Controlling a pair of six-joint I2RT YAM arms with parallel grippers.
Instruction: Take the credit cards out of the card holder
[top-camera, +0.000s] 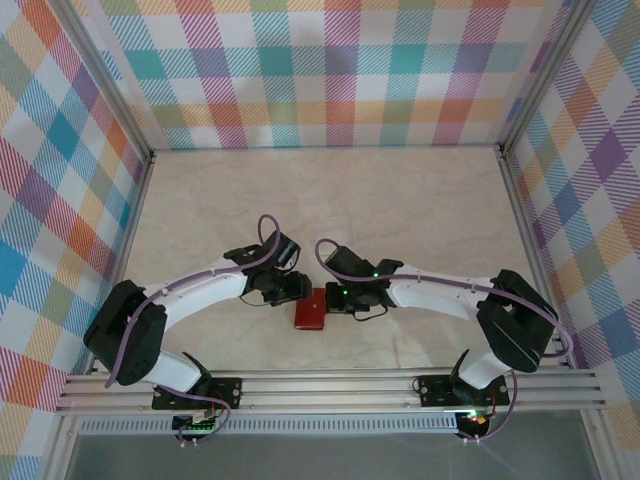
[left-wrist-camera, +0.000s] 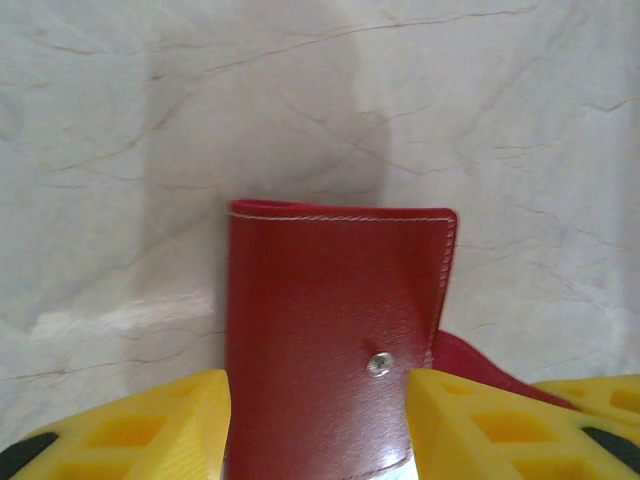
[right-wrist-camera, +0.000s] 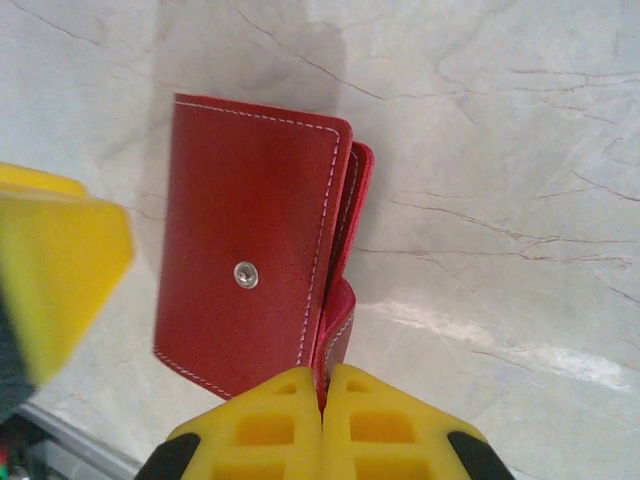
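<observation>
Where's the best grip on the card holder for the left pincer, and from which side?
Probably across its two long edges, coming in from the short end by the snap. The card holder lies closed and is narrow enough to sit between the left pincer's open fingers, while the right pincer holds the loose flap.

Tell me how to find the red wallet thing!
Find the pale marble table inside the checked walls. Near its front edge, between the left gripper and right gripper, sits the card holder. It alone is plain dark red: flat, stitched, with a silver snap.
</observation>
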